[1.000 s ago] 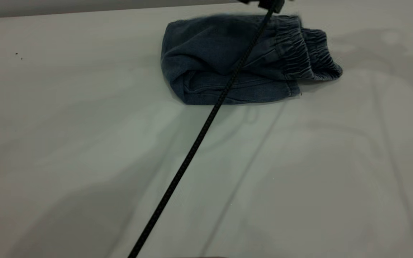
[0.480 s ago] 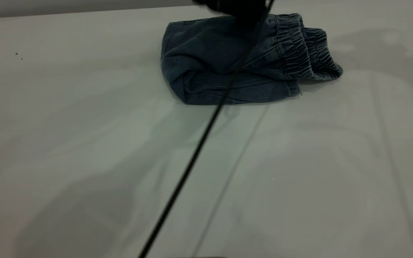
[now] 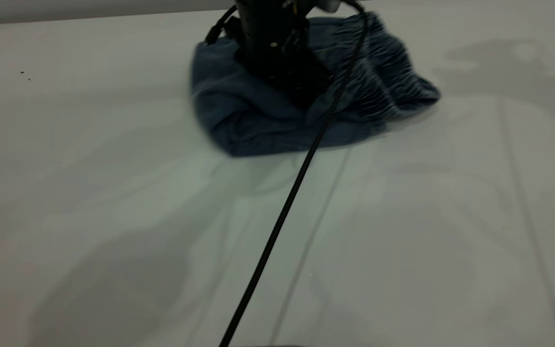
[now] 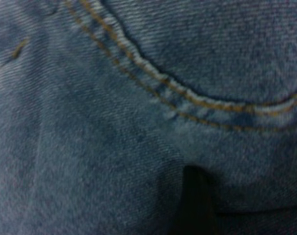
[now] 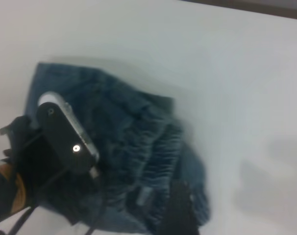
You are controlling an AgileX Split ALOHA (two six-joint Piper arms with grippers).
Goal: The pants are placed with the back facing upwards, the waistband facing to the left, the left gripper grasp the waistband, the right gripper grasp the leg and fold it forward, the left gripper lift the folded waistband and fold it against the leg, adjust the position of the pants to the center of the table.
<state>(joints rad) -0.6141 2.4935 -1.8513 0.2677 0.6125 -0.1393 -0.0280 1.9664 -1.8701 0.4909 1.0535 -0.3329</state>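
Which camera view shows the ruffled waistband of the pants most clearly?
The exterior view: the waistband lies at the right end of the folded pants, ruffles visible, though blurred. The right wrist view shows the same ruffles, partly behind the left gripper. The left wrist view shows only flat denim and seams.

no text, label, brand, number or sign can be read on the pants [image 3: 258, 115] (only plain orange stitching shows up close) or the table [image 3: 113, 217].
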